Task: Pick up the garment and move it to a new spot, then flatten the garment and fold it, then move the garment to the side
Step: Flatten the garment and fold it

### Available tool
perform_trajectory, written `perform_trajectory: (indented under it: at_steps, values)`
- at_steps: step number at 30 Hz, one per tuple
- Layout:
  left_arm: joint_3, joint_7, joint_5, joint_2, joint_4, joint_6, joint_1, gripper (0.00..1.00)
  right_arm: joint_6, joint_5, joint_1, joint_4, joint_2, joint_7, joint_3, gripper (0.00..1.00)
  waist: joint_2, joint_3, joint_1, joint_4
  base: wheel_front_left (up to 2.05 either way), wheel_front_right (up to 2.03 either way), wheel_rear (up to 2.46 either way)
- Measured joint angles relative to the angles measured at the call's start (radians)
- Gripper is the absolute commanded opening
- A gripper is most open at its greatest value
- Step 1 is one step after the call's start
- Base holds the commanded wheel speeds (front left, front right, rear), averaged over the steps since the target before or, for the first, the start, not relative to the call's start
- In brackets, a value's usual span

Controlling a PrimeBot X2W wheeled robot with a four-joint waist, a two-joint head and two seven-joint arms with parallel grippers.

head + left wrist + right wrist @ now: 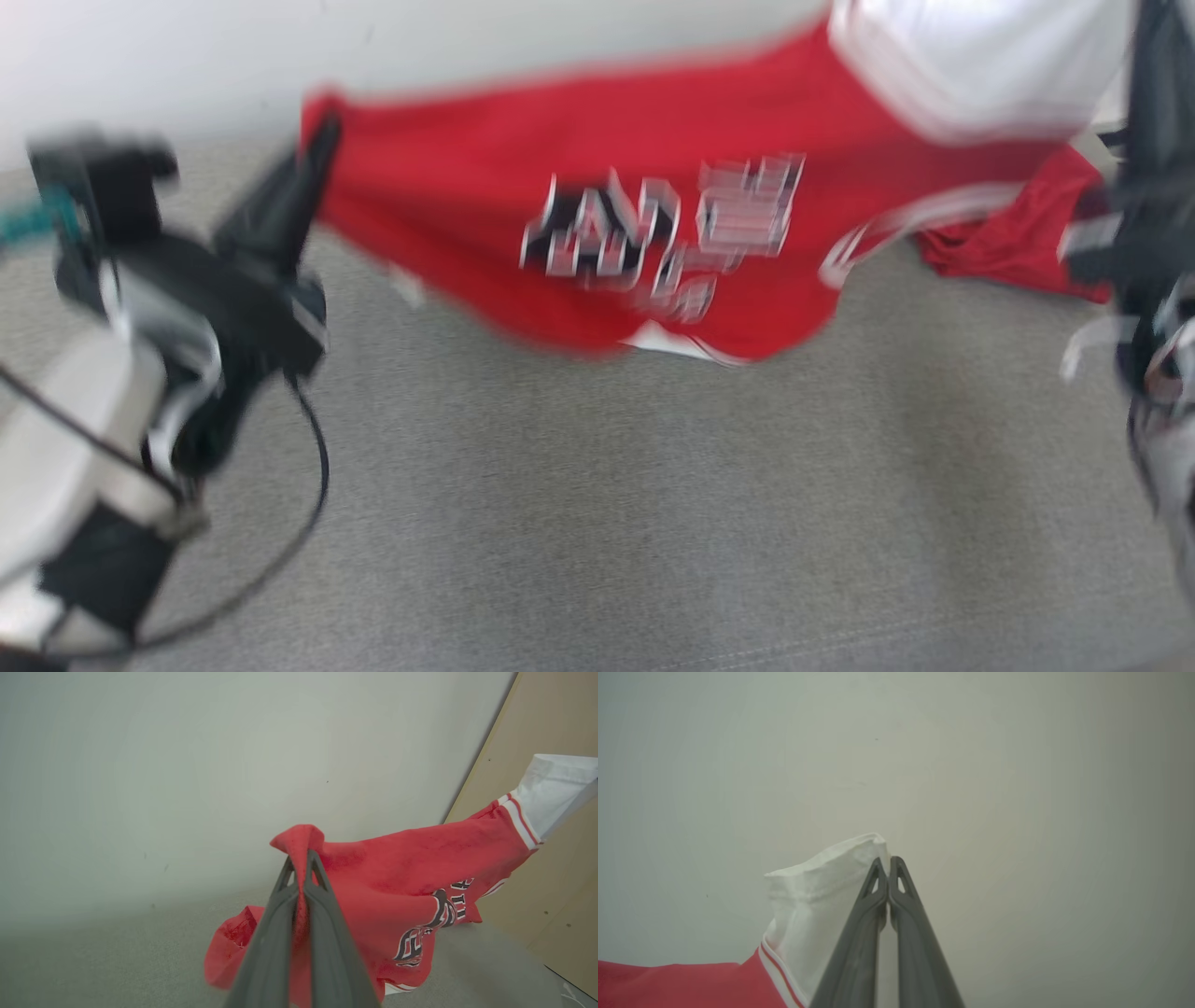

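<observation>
the left gripper (302, 856) was pinching a red fold of the garment (397, 872), its two fingers pressed together with cloth bunched between them up to the tips. the right gripper (888, 863) was closed too, on the edge of the white sleeve (817, 905), but only at the very tips, with little cloth between the fingers as far as i could see. the garment hung stretched between the two, lifted over the far edge of the grey surface (597, 523) close to the wall (187, 765). its lettered front sagged in the middle and another red garment lay on the surface near the far right corner. the head view was smeared, so i could not tell how much was touching down.

the thin hold on the sleeve looked the weak point to me. a hard pull or a quick swing to the new spot could draw the sleeve out, and the garment would drop in a heap from the left gripper. the sagging part could also drag and tuck under when laid down, leaving creases to flatten.
</observation>
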Motion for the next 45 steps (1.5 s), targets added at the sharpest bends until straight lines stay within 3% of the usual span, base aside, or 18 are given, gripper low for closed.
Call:
perform_trajectory:
  at_steps: [3,11,16,26,28,33,35,36,37,38,45]
  values:
    - [-0.007,-0.051,-0.014,0.016,-0.039,0.000,0.185,0.00,0.000,0.028,0.208,-0.052,-0.001,0.000,-0.001,0.00,0.0000,-0.016,0.0001,0.029,0.00,0.00,0.00]
    - [-0.041,-0.161,-0.022,-0.006,-0.045,0.000,0.459,0.00,-0.001,0.075,0.501,-0.078,0.024,0.000,-0.010,0.00,0.0000,-0.013,0.0001,0.054,0.00,0.00,0.00]
    - [-0.055,-0.199,-0.003,-0.039,-0.016,0.001,0.513,0.00,-0.002,0.086,0.559,-0.047,0.033,0.000,-0.013,0.00,0.0001,0.002,0.0001,0.052,0.00,0.00,0.00]
    - [-0.090,-0.210,0.030,-0.096,0.059,0.009,0.535,0.12,0.000,0.085,0.564,0.028,0.032,0.008,0.060,0.00,0.0003,0.019,0.0003,0.055,0.00,0.00,0.00]
    - [-0.101,-0.210,0.047,-0.104,0.076,0.009,0.535,0.22,0.000,0.079,0.564,0.044,0.027,0.013,0.077,0.00,0.0002,0.017,0.0003,0.059,0.00,0.00,0.00]
    - [-0.113,-0.217,0.075,-0.100,0.101,0.009,0.538,0.28,0.000,0.079,0.562,0.052,0.022,0.017,0.092,0.00,0.0002,0.012,0.0003,0.063,0.00,0.00,0.00]
    - [-0.112,-0.219,0.078,-0.099,0.102,0.009,0.544,0.39,0.000,0.079,0.561,0.053,0.021,0.017,0.087,0.00,0.0003,0.010,0.0003,0.063,0.00,0.00,0.00]
    - [-0.116,-0.219,0.085,-0.098,0.103,0.009,0.546,0.60,0.000,0.079,0.560,0.054,0.019,0.017,0.087,0.00,0.0002,0.009,0.0003,0.063,0.00,0.00,0.00]
    - [-0.121,-0.220,0.095,-0.096,0.104,0.009,0.547,0.89,0.000,0.080,0.560,0.056,0.016,0.017,0.087,0.00,0.0002,0.008,0.0003,0.063,0.00,0.00,0.00]
    - [-0.139,-0.220,0.120,-0.090,0.108,0.009,0.549,1.00,0.000,0.080,0.560,0.062,0.011,0.016,0.089,0.00,0.0002,0.006,0.0003,0.063,0.00,0.00,0.00]
    - [-0.166,-0.221,0.151,-0.077,0.099,0.009,0.584,1.00,0.000,0.082,0.565,0.074,0.005,0.016,0.101,0.00,0.0002,0.000,0.0003,0.063,0.00,0.00,0.00]
